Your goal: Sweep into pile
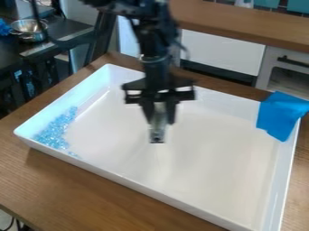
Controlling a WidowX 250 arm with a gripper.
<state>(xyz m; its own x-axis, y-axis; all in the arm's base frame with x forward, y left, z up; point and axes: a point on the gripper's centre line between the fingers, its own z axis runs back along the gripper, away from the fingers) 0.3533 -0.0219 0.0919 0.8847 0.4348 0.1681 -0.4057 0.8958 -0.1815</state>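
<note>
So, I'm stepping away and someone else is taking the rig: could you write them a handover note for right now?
Pincer: over the middle of the tray, shut on a slim, pale tool pointing down.
Blue bits: in the tray, in a loose band along its left side as pictured.
Done: most bits lie together.
Left: probably tighten the band into a pile and bring in the stray bits by the near edge.

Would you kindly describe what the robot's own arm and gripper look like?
The arm is black, with chunky joints above a narrower wrist, and a thin dark cable loops out beside it. The gripper is black too, with a broad, angular crosspiece wider than the wrist.
</note>
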